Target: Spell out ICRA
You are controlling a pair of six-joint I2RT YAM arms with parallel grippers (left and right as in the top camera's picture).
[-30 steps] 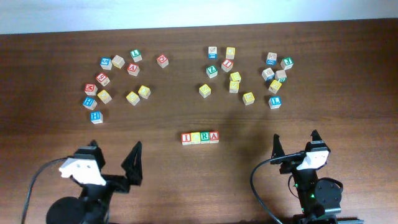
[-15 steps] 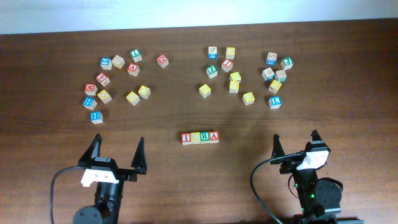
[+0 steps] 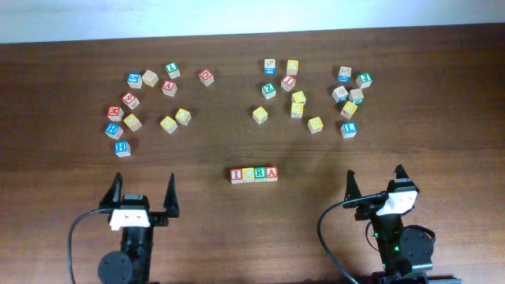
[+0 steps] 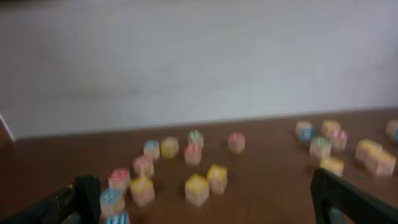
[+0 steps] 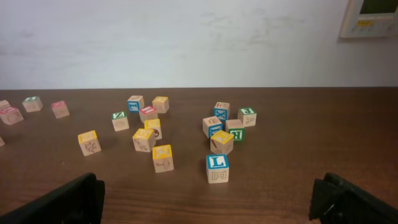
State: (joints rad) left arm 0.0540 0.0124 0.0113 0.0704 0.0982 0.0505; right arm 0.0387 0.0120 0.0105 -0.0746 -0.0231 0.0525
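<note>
A row of letter blocks (image 3: 254,174) reading I, C, R, A lies side by side at the table's front middle. My left gripper (image 3: 143,192) is open and empty at the front left, well clear of the row. My right gripper (image 3: 375,182) is open and empty at the front right. Both wrist views show open jaws with nothing between them; the left wrist view is blurred.
Several loose letter blocks lie in a cluster at the back left (image 3: 150,99) and another at the back right (image 3: 316,91). A blue L block (image 5: 217,168) is the nearest one in the right wrist view. The brown table (image 3: 252,229) ends at a white wall behind.
My left arm has swung back from a tilted pose to point straight at the far side, its gripper still open. The right arm and the blocks have not moved.
</note>
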